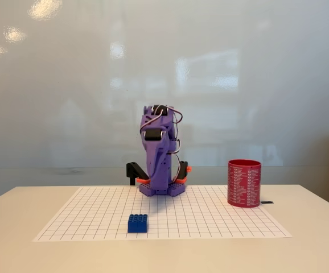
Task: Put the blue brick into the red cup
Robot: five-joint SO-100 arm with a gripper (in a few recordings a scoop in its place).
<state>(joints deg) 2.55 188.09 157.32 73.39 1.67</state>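
We log blue brick (pixel 138 222) on grid mat (pixel 221 219), red cup (pixel 244 183) upright well right, purple arm (pixel 160 156) folded, gripper state we cannot tell.

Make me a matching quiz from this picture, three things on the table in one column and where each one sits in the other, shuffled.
Things:
1. blue brick
2. red cup
3. purple arm

Places:
A. at the far edge of the grid mat, middle of the picture
B. near the front edge of the mat, left of centre
C. at the mat's right side, standing upright

Pairs: 1-B, 2-C, 3-A
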